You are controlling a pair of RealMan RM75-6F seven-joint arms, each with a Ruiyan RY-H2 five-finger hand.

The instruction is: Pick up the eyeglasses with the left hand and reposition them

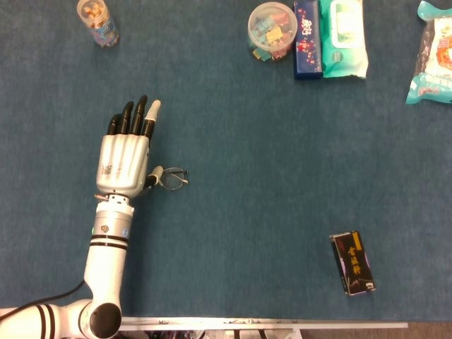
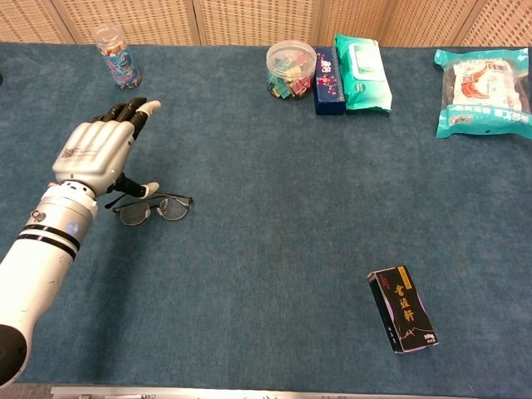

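Near the table's left edge, our left hand (image 2: 93, 155) hovers flat, fingers extended and empty, apparently just above the eyeglasses (image 2: 154, 208). Thin frames lying flat could slide away if we close from this offset.

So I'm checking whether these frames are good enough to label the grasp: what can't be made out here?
- Head view: the left hand covers most of the glasses; only one end shows.
- Chest view: whether the thumb touches the glasses is too fine to tell.
- Right hand: in neither view.
- Snack bag: cut by the right edge in head view.
- Black box: print too small to read.
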